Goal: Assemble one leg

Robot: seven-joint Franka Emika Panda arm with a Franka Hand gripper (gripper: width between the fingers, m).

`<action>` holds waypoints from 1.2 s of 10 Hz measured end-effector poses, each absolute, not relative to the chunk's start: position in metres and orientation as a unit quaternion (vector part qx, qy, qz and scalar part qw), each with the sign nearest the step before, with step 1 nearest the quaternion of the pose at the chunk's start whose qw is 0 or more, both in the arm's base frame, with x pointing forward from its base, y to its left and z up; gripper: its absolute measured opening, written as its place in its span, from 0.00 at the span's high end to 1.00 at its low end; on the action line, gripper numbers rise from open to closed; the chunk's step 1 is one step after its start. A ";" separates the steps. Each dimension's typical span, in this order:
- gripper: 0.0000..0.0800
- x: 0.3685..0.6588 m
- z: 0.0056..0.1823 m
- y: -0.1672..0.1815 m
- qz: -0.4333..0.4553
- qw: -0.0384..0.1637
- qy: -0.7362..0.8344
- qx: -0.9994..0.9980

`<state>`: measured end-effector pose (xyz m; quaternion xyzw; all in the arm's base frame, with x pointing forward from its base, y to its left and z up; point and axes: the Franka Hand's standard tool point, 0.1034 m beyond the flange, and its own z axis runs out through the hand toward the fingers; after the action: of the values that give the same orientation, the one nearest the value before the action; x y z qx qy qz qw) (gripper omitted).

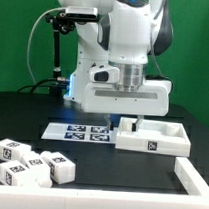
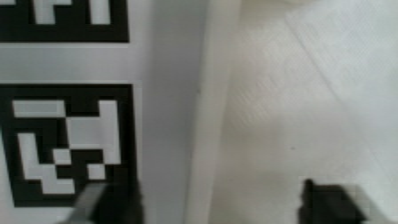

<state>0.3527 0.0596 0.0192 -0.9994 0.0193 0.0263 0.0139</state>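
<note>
The gripper (image 1: pixel 133 120) hangs low over the far left corner of the tray-like panel (image 1: pixel 175 147), close to the centre of the exterior view. That view does not show whether it touches the panel. In the wrist view the two dark fingertips (image 2: pixel 103 205) stand wide apart with nothing clamped between them, so the gripper (image 2: pixel 217 202) is released. Below them is a pale ridge (image 2: pixel 210 110) between a plain white surface and a white surface with black-and-white tags (image 2: pixel 68 135). It is too close to tell which part each belongs to.

The legs (image 1: pixel 34 160), small white tagged blocks, lie in a loose cluster on the black table (image 1: pixel 103 173) at about 8 o'clock from the gripper. They are well apart from it and untouched. The marker board (image 1: pixel 79 132) lies flat just beside the panel, at 9 o'clock from it. A white bracket (image 1: pixel 195 178) sits at about 5 o'clock from the panel, near the frame's edge.
</note>
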 end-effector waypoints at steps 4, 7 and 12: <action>0.93 0.354 0.019 0.058 0.026 0.015 0.008 -1.000; 0.93 0.375 0.029 0.032 0.027 0.011 -0.029 -0.999; 0.93 0.405 0.041 0.010 0.022 0.009 -0.066 -0.998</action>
<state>0.4045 0.0098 0.0407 -0.9975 -0.0664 0.0220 0.0089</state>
